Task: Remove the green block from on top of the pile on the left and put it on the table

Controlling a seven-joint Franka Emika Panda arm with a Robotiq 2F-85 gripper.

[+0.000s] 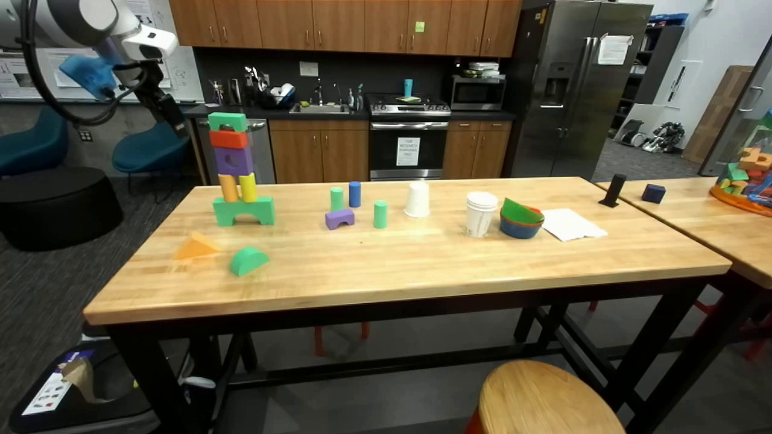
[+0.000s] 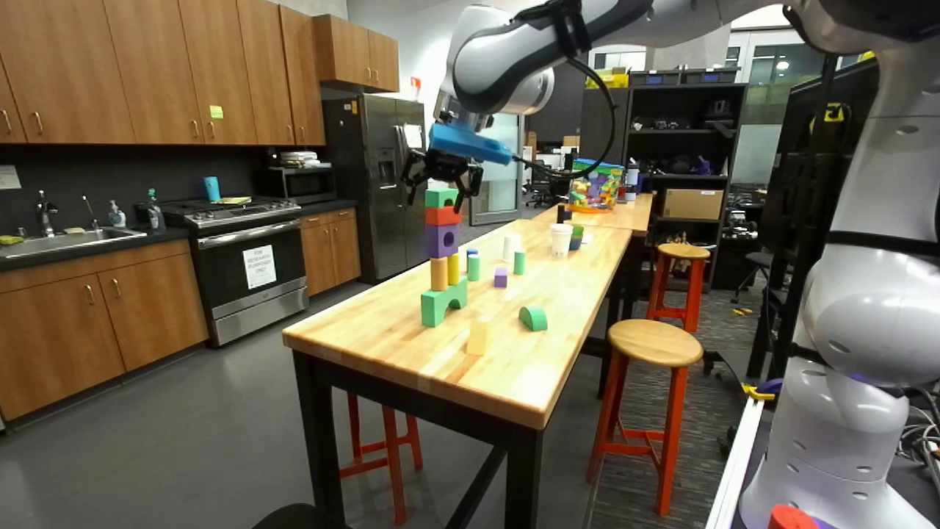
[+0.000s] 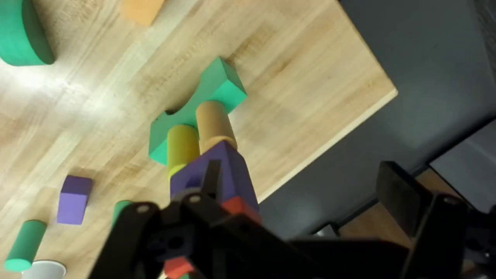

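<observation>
The green arch-shaped block (image 1: pixel 228 120) tops the coloured-block tower (image 1: pixel 234 154), on the red rectangular block (image 1: pixel 229 140). The black two-fingered gripper (image 3: pixel 306 186) hangs close, fingers spread; it seems beside the green block rather than around it, depth being unclear.

The pile (image 2: pixel 435 242) holds a green top block (image 1: pixel 228 119), a red block (image 1: pixel 229 139), a purple holed block (image 1: pixel 226 157), an orange cylinder (image 1: pixel 228 189), a yellow cylinder (image 1: pixel 248 189) and a green arch (image 1: pixel 244 206). Elsewhere are a green half-round block (image 1: pixel 249 261), a small purple arch (image 1: pixel 339 217), two green cylinders (image 1: pixel 380 214), a blue cylinder (image 1: pixel 354 194) and a white cup (image 1: pixel 417 200). The gripper (image 3: pixel 306 190) is black, the tabletop (image 1: pixel 392 265) blond wood with streaked grain. The triangular wedge (image 1: pixel 197 246) is probably orange, though in an exterior view that wedge (image 2: pixel 478 338) looks pale yellow.
</observation>
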